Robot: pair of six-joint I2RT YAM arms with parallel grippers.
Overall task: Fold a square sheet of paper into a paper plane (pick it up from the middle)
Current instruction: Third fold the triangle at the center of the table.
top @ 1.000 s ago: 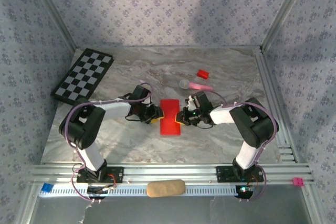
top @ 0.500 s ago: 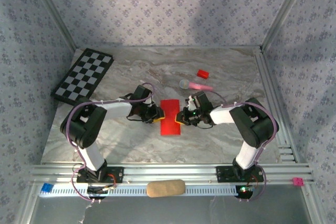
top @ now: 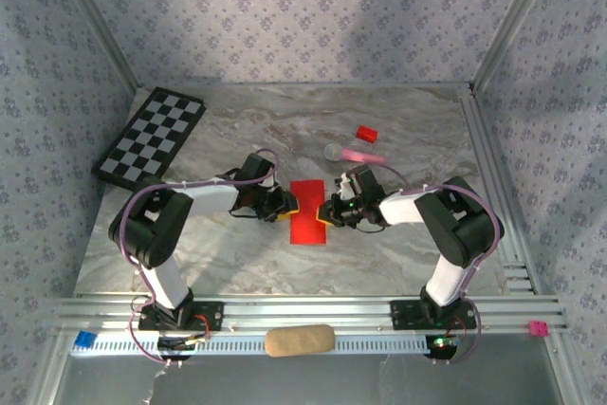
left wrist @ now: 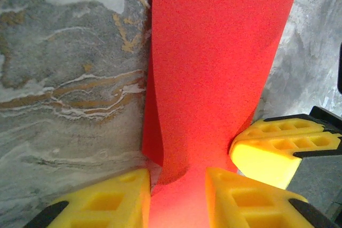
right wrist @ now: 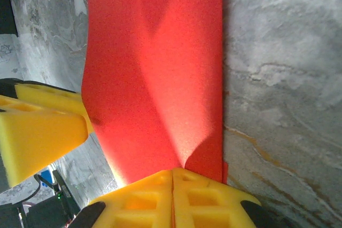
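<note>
The square sheet of paper [top: 308, 212] is bright red and lies folded into a narrow upright strip mid-table, between both grippers. My left gripper [top: 287, 206] is at its left edge. In the left wrist view its yellow fingers stand apart, open [left wrist: 177, 201], with the paper [left wrist: 219, 52] running between them and one lower flap curling up. My right gripper [top: 327, 211] is at the strip's right edge. Its fingertips [right wrist: 172, 185] are pressed together, shut on a raised fold of the paper [right wrist: 155, 68]. Each wrist view also catches the other gripper's yellow fingers [right wrist: 37, 126] across the sheet.
A checkerboard [top: 152, 137] lies at the back left. A small red block [top: 366, 133] and a pink stick with a grey round head [top: 356, 154] lie just behind the right gripper. A tan oblong [top: 299, 340] rests on the front rail.
My left gripper has barely moved and is still at the paper's left edge. The right gripper has kept its pinch and has not moved.
</note>
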